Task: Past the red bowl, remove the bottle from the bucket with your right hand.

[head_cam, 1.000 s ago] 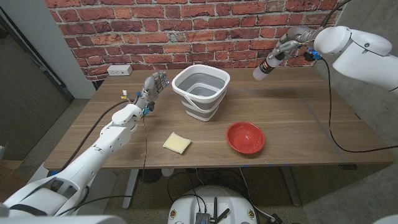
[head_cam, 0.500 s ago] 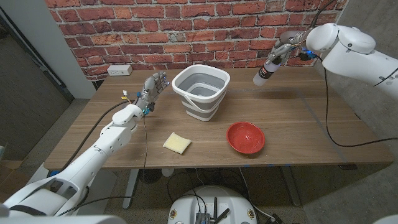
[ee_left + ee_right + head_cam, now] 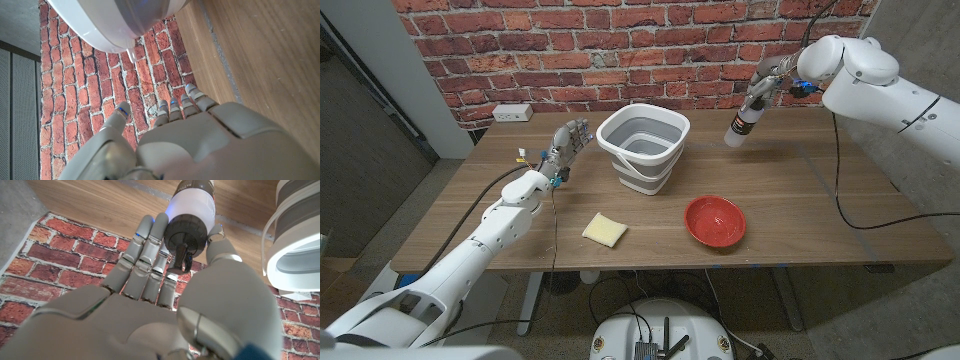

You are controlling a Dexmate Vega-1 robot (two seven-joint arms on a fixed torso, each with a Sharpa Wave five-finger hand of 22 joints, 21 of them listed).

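Right hand: my right hand (image 3: pixel 767 80) holds the bottle (image 3: pixel 739 126) up in the air.
Bucket: the bucket (image 3: pixel 643 150) sits beside it.
Left hand: my left hand (image 3: pixel 567 141) is open, holding nothing.

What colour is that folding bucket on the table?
The bucket is white with grey bands, clearest in the head view.

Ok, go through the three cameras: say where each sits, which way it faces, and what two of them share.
Head view: on the robot's head, looking down over the table; both arms show, the right robot hand holding the bottle.
Left wrist view: on the left wrist, looking along the left robot hand toward the brick wall.
Right wrist view: on the right wrist, looking along that hand's palm at the bottle.
Shared: all three catch the bucket.
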